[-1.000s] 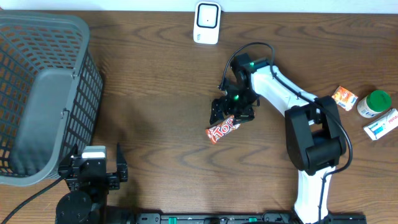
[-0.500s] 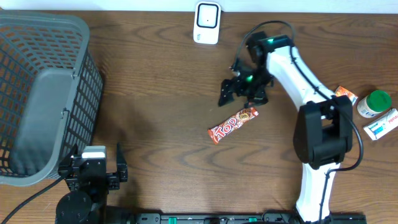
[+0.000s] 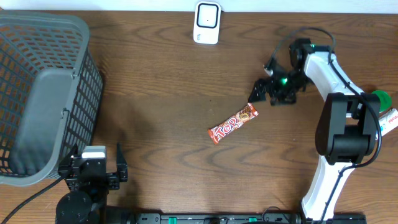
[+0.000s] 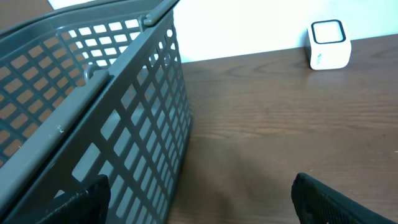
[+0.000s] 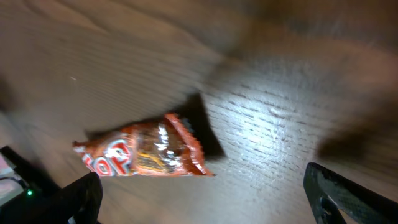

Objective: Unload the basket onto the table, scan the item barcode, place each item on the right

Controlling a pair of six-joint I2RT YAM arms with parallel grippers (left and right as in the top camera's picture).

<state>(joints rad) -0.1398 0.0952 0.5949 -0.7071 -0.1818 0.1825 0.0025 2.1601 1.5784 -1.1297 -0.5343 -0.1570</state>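
Note:
An orange-red candy bar (image 3: 232, 124) lies flat and diagonal on the wooden table, label up; the right wrist view shows it too (image 5: 143, 154), blurred. A white barcode scanner (image 3: 207, 22) stands at the table's far edge, also seen as a white box (image 4: 328, 45) in the left wrist view. My right gripper (image 3: 268, 94) hangs open just right of the bar's upper end, nothing between its fingers (image 5: 348, 199). My left gripper (image 3: 93, 171) rests open at the near left, beside the basket, holding nothing.
A large grey mesh basket (image 3: 43, 93) fills the left side of the table and looms close in the left wrist view (image 4: 93, 112). At the far right lie an orange packet (image 3: 344, 98), a green-capped jar (image 3: 375, 102) and a white-blue box (image 3: 387, 122).
My right gripper has swung up and to the right, away from the candy bar. The bar now lies alone, slightly shifted. The left arm has stayed put.

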